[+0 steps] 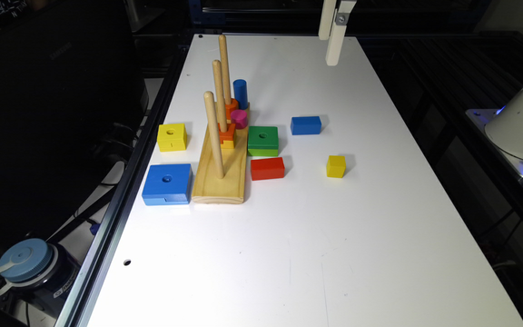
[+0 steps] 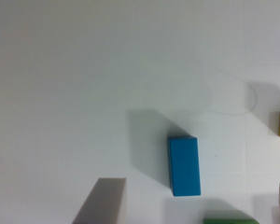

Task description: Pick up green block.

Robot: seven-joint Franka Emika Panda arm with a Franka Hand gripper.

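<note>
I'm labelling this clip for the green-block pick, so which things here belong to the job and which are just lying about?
Belongs to the job:
green block
pincer

Just lying about:
blue holed block
yellow holed block
red block
blue brick
yellow cube
peg stand
blue cylinder
magenta cylinder

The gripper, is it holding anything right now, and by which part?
Nothing is held. The gripper hangs high above the table, and the green block lies untouched beside the wooden peg base.
</note>
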